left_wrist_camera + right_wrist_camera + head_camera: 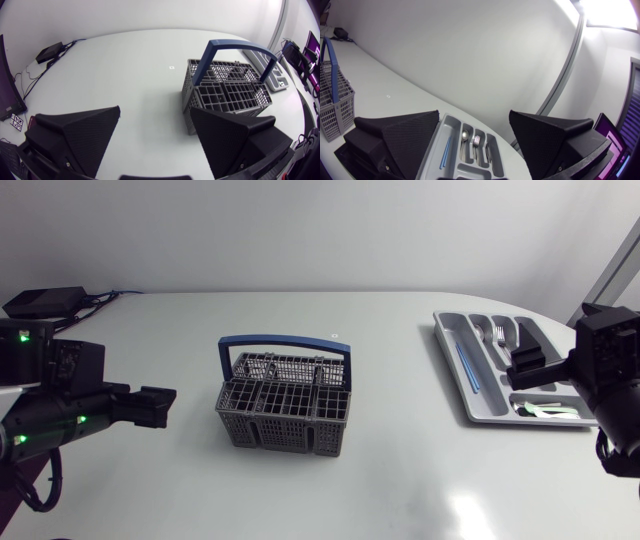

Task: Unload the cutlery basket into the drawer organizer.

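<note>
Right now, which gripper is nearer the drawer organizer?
Right. The right gripper hovers over the drawer organizer; the left gripper sits on the far side of the cutlery basket.

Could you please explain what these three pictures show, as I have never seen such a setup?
These show a two-armed robot at a white table. The head view looks down from above; each wrist view looks out from a camera on one arm, past its two black fingers. The left gripper is open, facing the blue-handled grey cutlery basket. The right gripper, also open, hovers over the drawer organizer, which holds a fork, a spoon and a blue item. Neither holds anything.
</note>
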Controlling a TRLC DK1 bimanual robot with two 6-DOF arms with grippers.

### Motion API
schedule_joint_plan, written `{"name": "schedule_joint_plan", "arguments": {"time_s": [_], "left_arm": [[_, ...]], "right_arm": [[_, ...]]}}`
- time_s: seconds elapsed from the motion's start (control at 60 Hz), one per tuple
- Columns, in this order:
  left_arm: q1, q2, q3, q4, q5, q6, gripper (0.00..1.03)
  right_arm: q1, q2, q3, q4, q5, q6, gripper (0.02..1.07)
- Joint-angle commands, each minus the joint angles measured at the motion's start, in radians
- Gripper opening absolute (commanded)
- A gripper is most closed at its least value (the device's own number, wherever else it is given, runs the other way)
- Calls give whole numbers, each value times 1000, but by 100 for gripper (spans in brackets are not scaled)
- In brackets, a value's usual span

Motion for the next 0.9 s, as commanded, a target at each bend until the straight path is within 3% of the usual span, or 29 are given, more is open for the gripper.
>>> {"name": "schedule_joint_plan", "arguments": {"time_s": [0.0,0.433,0.883], "left_arm": [[8,-20,-51,22,-7,24,98],[10,-136,-145,71,-8,44,98],[26,-334,-259,95,-11,46,98]], "right_arm": [[10,-54,-54,15,13,85,103],[115,-258,-188,17,136,207,103],[57,-493,-269,-191,10,344,103]]}}
